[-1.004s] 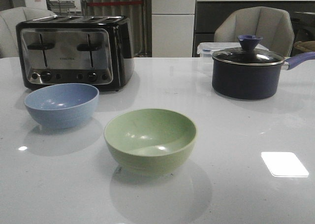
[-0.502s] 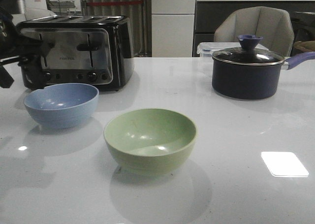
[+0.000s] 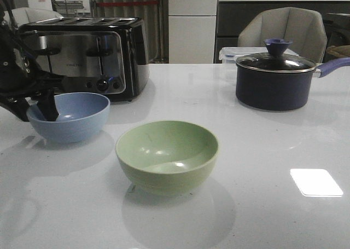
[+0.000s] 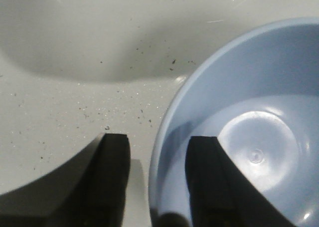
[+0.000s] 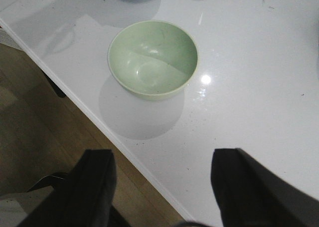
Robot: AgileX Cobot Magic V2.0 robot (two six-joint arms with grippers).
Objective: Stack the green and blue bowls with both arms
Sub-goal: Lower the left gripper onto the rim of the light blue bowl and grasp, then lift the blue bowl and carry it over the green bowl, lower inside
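Observation:
The pale blue bowl (image 3: 70,116) stands left of centre in front of the toaster. The pale green bowl (image 3: 167,156) stands nearer the front, apart from it. My left gripper (image 3: 34,111) is open and straddles the blue bowl's left rim, one finger inside the bowl and one outside. In the left wrist view the blue bowl (image 4: 259,137) has its rim between the two fingers of the left gripper (image 4: 158,138), with a gap on each side. My right gripper (image 5: 164,157) is open and empty over the table's near edge, well short of the green bowl (image 5: 153,57). It does not show in the front view.
A black and steel toaster (image 3: 87,54) stands just behind the blue bowl. A dark navy lidded saucepan (image 3: 276,79) sits at the back right, a clear plastic box (image 3: 228,53) behind it. The table's edge (image 5: 99,122) with wooden floor below runs under the right gripper.
My left arm has come in from the left and dropped down, its fingers now on either side of the blue bowl's rim. Neither bowl has moved.

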